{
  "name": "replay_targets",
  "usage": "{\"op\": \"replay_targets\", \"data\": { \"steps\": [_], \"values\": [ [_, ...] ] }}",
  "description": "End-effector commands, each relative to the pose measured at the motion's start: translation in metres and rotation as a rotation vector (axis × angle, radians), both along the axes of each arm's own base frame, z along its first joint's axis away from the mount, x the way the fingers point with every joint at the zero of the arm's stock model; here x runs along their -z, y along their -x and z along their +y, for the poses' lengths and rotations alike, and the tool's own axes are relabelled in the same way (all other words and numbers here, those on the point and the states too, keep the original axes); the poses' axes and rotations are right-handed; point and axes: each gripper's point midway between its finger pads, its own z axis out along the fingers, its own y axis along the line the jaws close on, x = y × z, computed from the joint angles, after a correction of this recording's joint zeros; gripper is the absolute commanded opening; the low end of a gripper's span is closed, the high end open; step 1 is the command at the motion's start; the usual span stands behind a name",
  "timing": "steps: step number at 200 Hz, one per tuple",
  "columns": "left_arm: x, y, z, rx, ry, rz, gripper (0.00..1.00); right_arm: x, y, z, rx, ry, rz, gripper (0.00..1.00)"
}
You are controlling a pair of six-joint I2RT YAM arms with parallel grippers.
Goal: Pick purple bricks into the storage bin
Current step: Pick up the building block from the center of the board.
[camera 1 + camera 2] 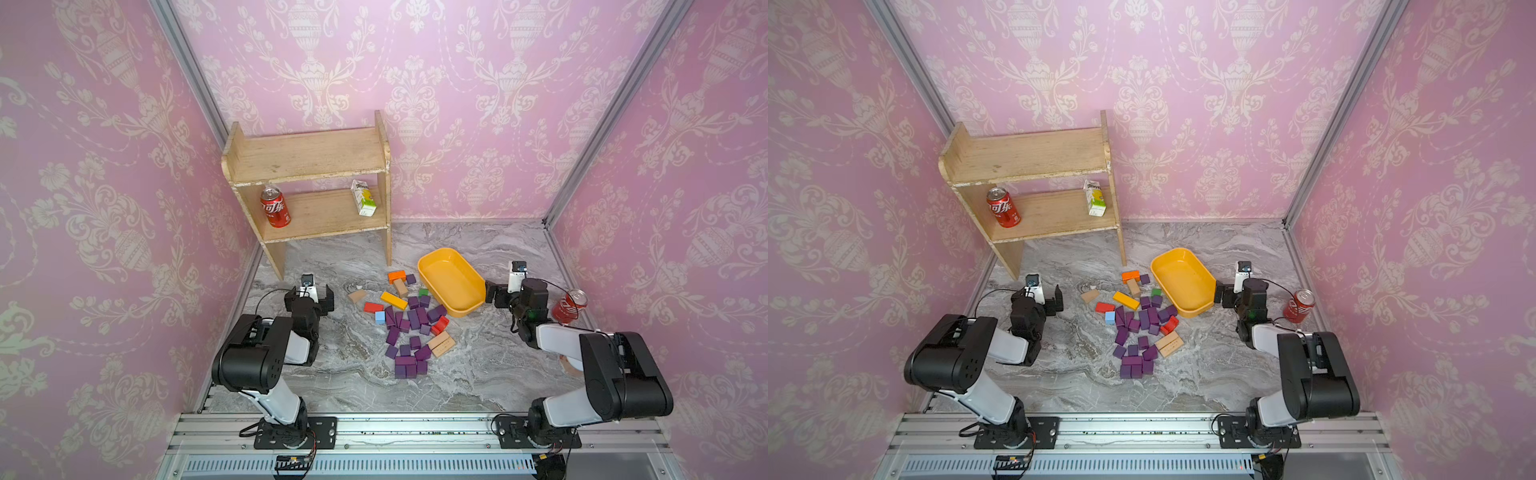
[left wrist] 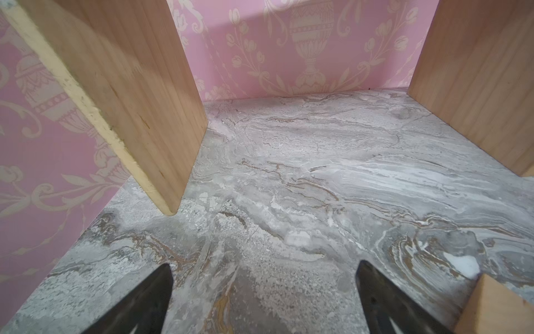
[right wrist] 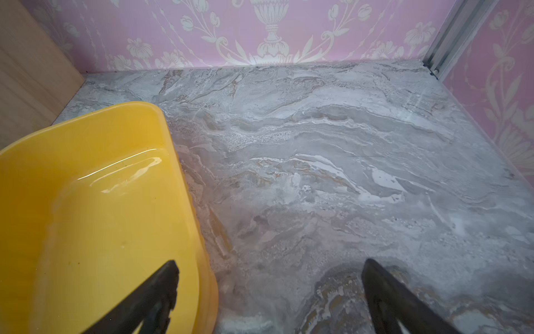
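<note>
Several dark purple bricks (image 1: 409,332) (image 1: 1140,332) lie in a loose heap mid-table, mixed with other colours. Just behind and right of the heap sits the yellow-orange storage bin (image 1: 453,282) (image 1: 1183,278), with nothing in it. My left gripper (image 1: 309,293) (image 1: 1038,295) (image 2: 264,267) hovers low to the left of the heap, open, with only bare marble between its fingers. At the bin's right end my right gripper (image 1: 513,286) (image 1: 1241,289) (image 3: 271,263) stands open, holding nothing. One of its fingers (image 3: 161,289) is over the bin's rim (image 3: 202,260).
A wooden shelf (image 1: 307,158) at the back left holds a cola can (image 1: 275,206) and a juice carton (image 1: 364,198). Its legs (image 2: 144,115) stand ahead of my left gripper. Another cola can (image 1: 569,305) stands beside my right arm. Orange (image 1: 396,275), yellow (image 1: 394,300), red (image 1: 373,307) and tan (image 1: 356,296) blocks border the heap.
</note>
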Motion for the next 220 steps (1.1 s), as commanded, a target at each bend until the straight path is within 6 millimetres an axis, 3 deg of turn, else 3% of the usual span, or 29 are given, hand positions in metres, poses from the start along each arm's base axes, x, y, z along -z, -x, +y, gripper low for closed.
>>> {"op": "replay_targets", "data": {
  "steps": [1,36,64,220],
  "values": [
    [0.001,0.001,0.002,0.002,-0.005,0.003,0.99,0.001,0.000,0.000,-0.010,0.001,-0.002,1.00],
    [0.001,0.000,0.002,0.000,-0.004,0.004,0.99,0.001,0.000,0.000,-0.010,0.001,-0.003,1.00],
    [0.002,-0.001,0.023,-0.129,0.001,0.023,0.99,0.001,0.000,0.000,-0.010,0.001,-0.003,1.00],
    [0.002,-0.002,0.024,-0.124,0.009,0.026,0.99,0.001,0.000,0.000,-0.010,-0.002,-0.002,1.00]
  ]
}}
